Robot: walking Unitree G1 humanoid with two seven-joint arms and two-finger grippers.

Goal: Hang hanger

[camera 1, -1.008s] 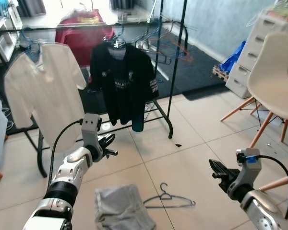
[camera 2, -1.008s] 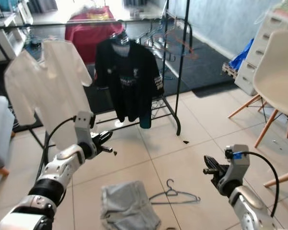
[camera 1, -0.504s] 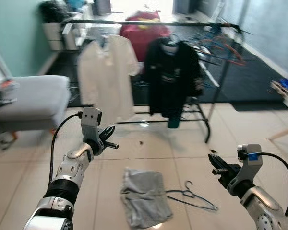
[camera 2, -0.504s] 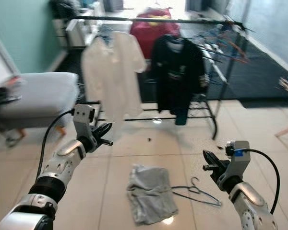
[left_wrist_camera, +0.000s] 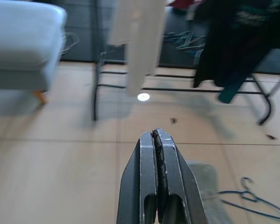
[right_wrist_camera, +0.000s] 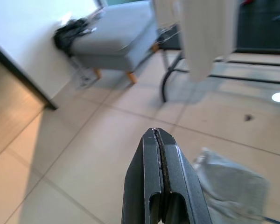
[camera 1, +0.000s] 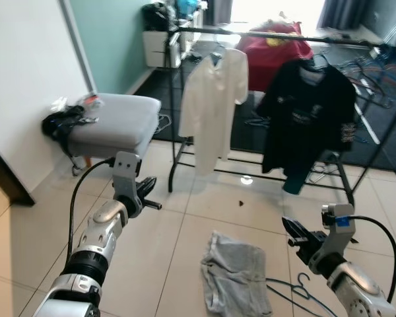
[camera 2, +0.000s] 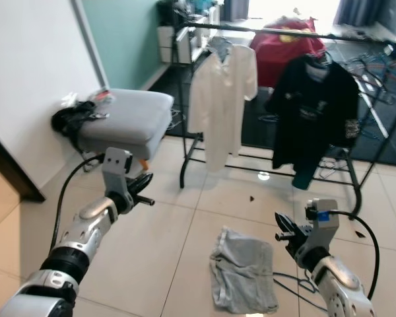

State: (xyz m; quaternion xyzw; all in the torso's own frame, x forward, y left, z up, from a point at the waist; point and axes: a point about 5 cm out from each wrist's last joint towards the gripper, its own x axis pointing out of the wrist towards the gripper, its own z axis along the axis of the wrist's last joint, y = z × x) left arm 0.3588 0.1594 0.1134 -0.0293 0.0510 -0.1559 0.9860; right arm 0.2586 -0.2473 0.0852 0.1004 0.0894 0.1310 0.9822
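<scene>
A thin dark wire hanger [camera 1: 302,285] lies flat on the tiled floor beside a crumpled grey garment [camera 1: 236,274]; my right forearm partly covers it. The black clothes rack [camera 1: 277,32] stands beyond, with a white shirt [camera 1: 211,105] and a black shirt [camera 1: 308,112] hung on it. My left gripper [camera 1: 152,198] is held up over the floor to the left, shut and empty; its wrist view has the hanger [left_wrist_camera: 252,200] ahead on the tiles. My right gripper [camera 1: 290,229] hovers above the hanger and garment, also shut on nothing, its fingers [right_wrist_camera: 157,140] pressed together.
A grey padded ottoman [camera 1: 112,122] carrying a black bag [camera 1: 63,122] stands at the left against a white wall [camera 1: 26,79]. A red cloth [camera 1: 274,56] and more hangers sit behind the rack. Bare tiles stretch between me and the rack.
The camera has swung left: rack and floor hanger slid right in the picture, and the ottoman and wall came into view. Both grippers stay raised and shut.
</scene>
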